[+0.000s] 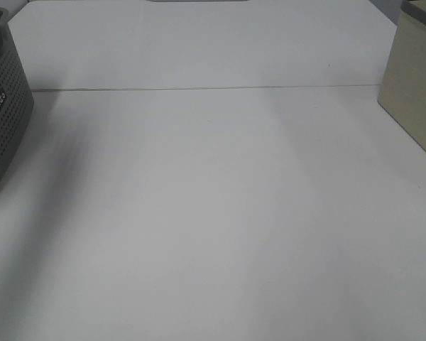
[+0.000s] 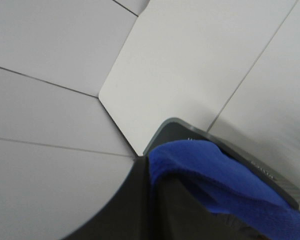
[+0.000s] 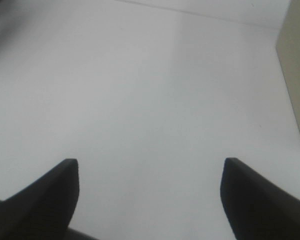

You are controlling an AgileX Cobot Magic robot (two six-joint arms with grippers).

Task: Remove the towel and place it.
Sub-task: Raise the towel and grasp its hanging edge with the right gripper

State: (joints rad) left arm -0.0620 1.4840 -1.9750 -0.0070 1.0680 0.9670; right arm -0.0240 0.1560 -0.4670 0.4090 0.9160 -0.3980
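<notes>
**Insp. A:** Step in hand?

**Insp. B:** Step 1 of 2, removal. In my judgement it is not yet done. The royal-blue plush microfibre towel is being lifted out of the dark-grey perforated plastic basket at the far-left edge of the white table. The cloth is drawn up well above the rim.

**A:** Hands?

**B:** The left hand is closed, with its tip holding the towel high above the basket. The right hand is wide open with nothing in it, over bare table. Neither arm shows in the high view.

**A:** Containers and contents?

**B:** There are 2. The towel is coming out of the basket, and nothing else can be made out inside. The pale beige flat-sided box is at the right edge, well apart from the basket. Its inside isn't visible, so contents are unknown.

**A:** What does the next move call for?

**B:** Keep lifting straight up, high enough for the whole cloth to clear the rim, since plush fabric could drag the basket. Next, carry it to the open table between the 2 containers. The towel is large, so the right hand will prob. need to take a 2nd edge to lay it flat.

**A:** Risks?

**B:** The basket is near the table edge with the tiled floor beyond it, so a snag could tip it off.
</notes>
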